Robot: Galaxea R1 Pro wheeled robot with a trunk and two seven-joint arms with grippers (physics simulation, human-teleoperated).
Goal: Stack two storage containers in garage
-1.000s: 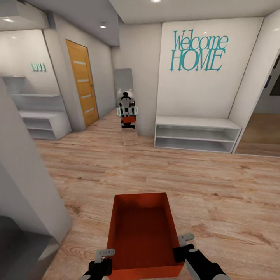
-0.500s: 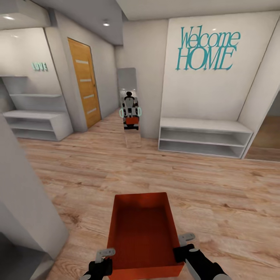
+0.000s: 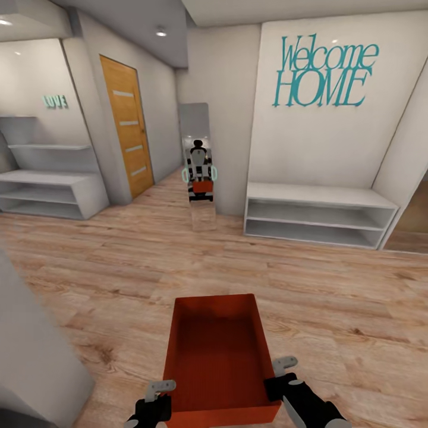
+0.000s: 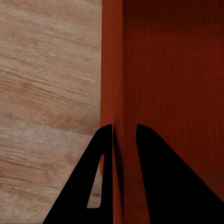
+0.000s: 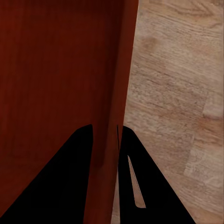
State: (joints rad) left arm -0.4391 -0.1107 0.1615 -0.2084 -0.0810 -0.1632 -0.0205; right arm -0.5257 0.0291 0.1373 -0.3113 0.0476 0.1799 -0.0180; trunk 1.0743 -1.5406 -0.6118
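While carried, storage container (image 3: 215,351), both grippers clamped

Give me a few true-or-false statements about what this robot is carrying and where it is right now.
1. Both claws grip one orange-red bin. True: the left claw and right claw each pinch a side wall.
2. The bin is full of toys. False: it is empty.
3. The floor is grey concrete. False: it is light wood planks.
4. A "Welcome HOME" sign hangs above a white shelf. True.
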